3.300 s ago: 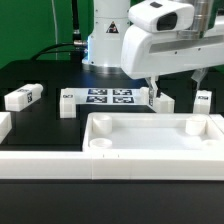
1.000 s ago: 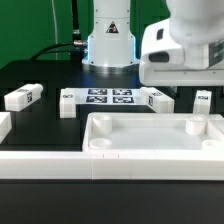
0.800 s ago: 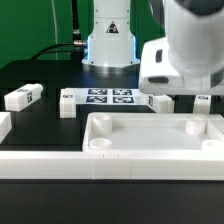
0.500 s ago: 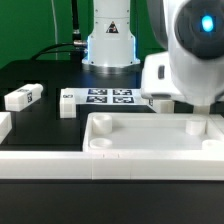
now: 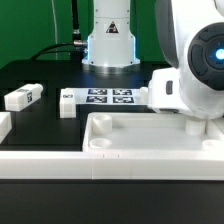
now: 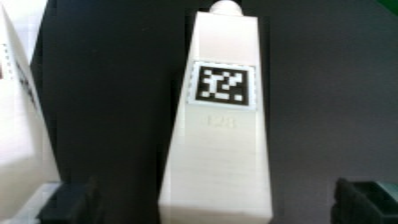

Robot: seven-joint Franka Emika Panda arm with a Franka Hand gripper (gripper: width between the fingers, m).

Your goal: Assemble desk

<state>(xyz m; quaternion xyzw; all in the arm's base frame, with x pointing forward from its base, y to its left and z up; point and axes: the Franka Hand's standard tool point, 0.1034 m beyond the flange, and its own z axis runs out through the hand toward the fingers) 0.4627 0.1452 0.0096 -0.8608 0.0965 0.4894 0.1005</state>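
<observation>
In the wrist view a white square desk leg [image 6: 217, 140] with a black-and-white tag lies lengthwise on the black table. My gripper [image 6: 217, 205] is open, with one dark finger [image 6: 68, 205] on each side of the leg's near end and a gap to each. In the exterior view the hand [image 5: 195, 80] hangs low at the right, behind the tray-like desk top [image 5: 140, 140], and hides this leg and the fingertips. Other legs lie at the exterior view's left [image 5: 22, 97], at its left edge [image 5: 3, 125], and by the marker board [image 5: 67, 101].
The marker board [image 5: 110, 97] lies behind the desk top in the middle. The robot's base [image 5: 110, 45] stands at the back. A white edge [image 6: 15, 100] of another part shows at the side of the wrist view.
The hand has moved toward the exterior view's right and come down, and now covers the two legs at the right behind the desk top. The other parts have not moved.
</observation>
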